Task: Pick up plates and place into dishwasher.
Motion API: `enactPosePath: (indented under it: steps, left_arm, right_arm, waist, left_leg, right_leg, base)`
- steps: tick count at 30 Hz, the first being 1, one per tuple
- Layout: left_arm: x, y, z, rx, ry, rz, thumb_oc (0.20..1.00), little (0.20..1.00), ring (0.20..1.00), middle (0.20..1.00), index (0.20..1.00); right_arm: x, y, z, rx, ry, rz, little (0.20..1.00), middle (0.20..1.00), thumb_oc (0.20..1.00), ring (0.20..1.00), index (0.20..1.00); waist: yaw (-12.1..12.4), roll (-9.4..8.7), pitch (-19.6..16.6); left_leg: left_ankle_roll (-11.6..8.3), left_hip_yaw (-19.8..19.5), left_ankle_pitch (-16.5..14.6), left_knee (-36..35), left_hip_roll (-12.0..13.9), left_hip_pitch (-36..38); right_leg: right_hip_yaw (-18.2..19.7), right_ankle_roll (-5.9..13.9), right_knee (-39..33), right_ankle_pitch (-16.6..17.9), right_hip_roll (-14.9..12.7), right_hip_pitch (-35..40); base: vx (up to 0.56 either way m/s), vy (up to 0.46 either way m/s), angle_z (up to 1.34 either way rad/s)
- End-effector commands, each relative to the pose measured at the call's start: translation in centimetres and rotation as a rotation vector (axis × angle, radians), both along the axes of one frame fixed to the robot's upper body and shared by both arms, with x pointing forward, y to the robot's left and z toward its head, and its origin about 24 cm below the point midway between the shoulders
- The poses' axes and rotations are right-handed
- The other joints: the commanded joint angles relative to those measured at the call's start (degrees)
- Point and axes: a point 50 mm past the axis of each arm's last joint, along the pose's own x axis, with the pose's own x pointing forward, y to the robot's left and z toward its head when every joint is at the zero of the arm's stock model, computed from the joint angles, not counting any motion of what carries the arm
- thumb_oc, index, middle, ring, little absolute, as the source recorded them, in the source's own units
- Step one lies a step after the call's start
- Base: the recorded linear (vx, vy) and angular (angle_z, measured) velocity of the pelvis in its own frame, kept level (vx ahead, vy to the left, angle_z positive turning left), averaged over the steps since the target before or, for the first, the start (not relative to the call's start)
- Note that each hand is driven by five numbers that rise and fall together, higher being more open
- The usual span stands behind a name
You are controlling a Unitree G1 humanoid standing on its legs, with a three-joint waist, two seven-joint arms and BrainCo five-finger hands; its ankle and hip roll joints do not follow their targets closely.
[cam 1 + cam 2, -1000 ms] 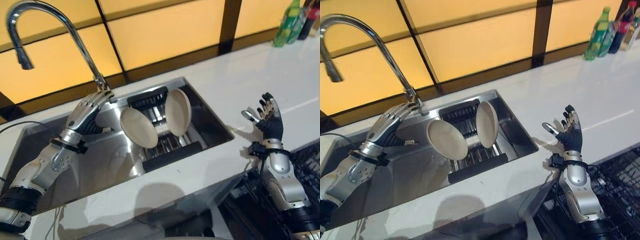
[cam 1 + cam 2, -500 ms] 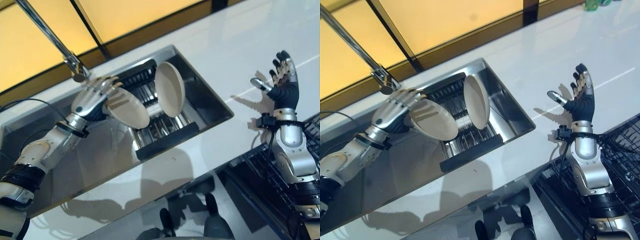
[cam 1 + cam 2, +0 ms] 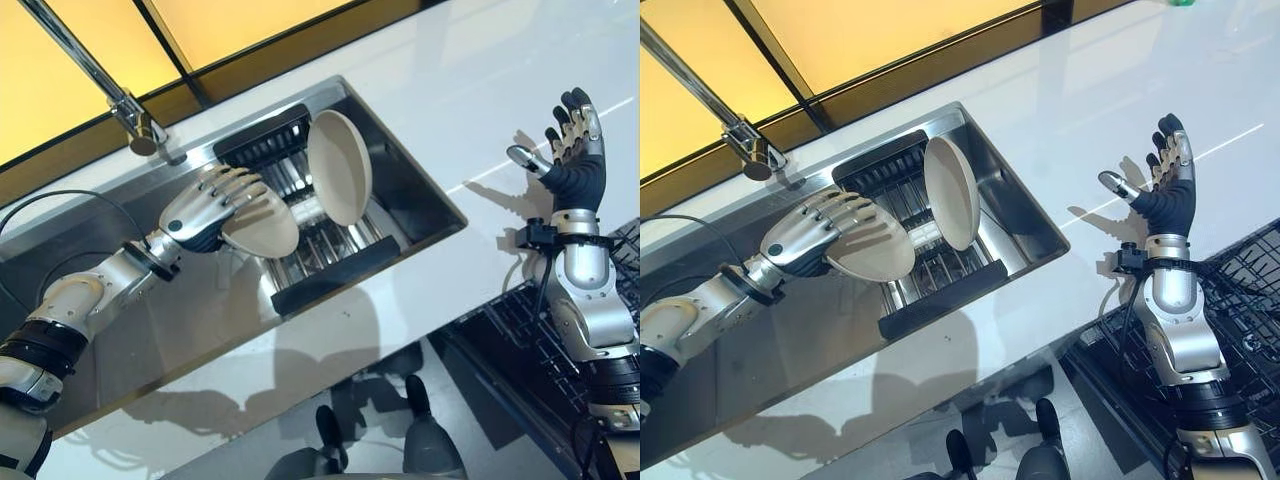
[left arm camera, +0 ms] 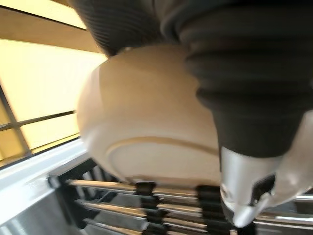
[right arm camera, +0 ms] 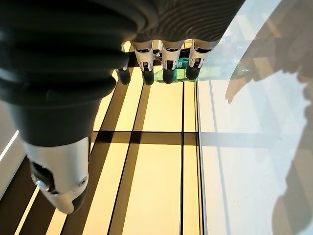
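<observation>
Two cream plates stand in a dark dish rack (image 3: 330,277) inside the steel sink (image 3: 405,195). My left hand (image 3: 212,207) lies over the upper rim of the nearer, tilted plate (image 3: 268,222), fingers still spread. Close up in the left wrist view, that plate (image 4: 146,122) sits against the palm with the thumb (image 4: 249,196) in front of it. The second plate (image 3: 340,168) stands upright on edge just behind, untouched. My right hand (image 3: 572,170) is raised above the white counter on the right, open and holding nothing, its straight fingers (image 5: 164,54) pointing at the yellow wall panels.
A curved steel faucet (image 3: 130,105) rises at the sink's back left. White counter (image 3: 480,90) surrounds the sink. The dishwasher's black wire rack (image 3: 1240,290) lies low at the right, beside my right forearm.
The camera has tilted down and turned. My left hand has come from the faucet's base onto the nearer plate, its fingers still spread. The right hand stays raised and open.
</observation>
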Motion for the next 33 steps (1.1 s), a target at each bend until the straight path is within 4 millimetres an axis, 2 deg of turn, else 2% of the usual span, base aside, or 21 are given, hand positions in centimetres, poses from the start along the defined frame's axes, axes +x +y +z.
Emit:
enactPosePath:
  steps: [1, 16, 26, 33]
  left_arm:
    - [-0.1, 0.4, 1.5, -0.019, -0.066, -0.012, 0.200, 0.200, 0.200, 0.200, 0.200]
    - [-1.2, 2.0, 0.4, -0.031, -0.090, 0.055, 0.200, 0.200, 0.200, 0.200, 0.200]
    - [-2.3, 4.0, 1.8, -0.059, -0.242, 0.131, 0.200, 0.200, 0.200, 0.200, 0.200]
    - [-3.5, 5.2, 3.5, -0.059, -0.363, 0.158, 0.200, 0.200, 0.200, 0.200, 0.200]
  right_arm:
    - [-0.4, -0.4, -2.5, 0.006, 0.091, -0.025, 1.000, 1.000, 1.000, 1.000, 1.000]
    - [-1.2, -1.3, -4.0, 0.021, 0.149, -0.028, 1.000, 1.000, 1.000, 1.000, 1.000]
    - [-1.9, -1.9, -5.0, 0.039, 0.171, -0.041, 1.000, 1.000, 1.000, 1.000, 1.000]
    - [-2.5, -2.3, -5.5, 0.070, 0.173, -0.050, 1.000, 1.000, 1.000, 1.000, 1.000]
  waist:
    - [0.3, -2.04, -2.8]
    - [1.0, -1.90, -6.0]
    - [2.3, -2.33, -9.0]
    - [3.3, -3.49, -10.7]
  left_leg:
    - [-0.08, -2.8, -4.2, 0.8, -2.0, 0.4]
    - [-0.18, -3.2, -5.0, 0.1, -1.6, 3.2]
    - [-0.46, -3.8, -5.7, 0.1, -0.9, 4.7]
    - [-0.77, -4.3, -6.1, 0.1, -0.1, 5.5]
  right_leg:
    - [-1.4, 2.91, 2.8, -2.6, -4.9, -0.6]
    - [-2.8, 3.05, 1.4, -3.0, -5.0, 2.9]
    - [-4.3, 2.98, 0.7, -3.6, -4.9, 5.1]
    - [-5.3, 2.83, 0.3, -4.0, -4.5, 6.4]
  base:
    - [0.00, 0.000, 0.00]
    - [0.02, -0.010, 0.01]
    - [0.01, -0.035, 0.06]
    - [-0.02, -0.070, 0.04]
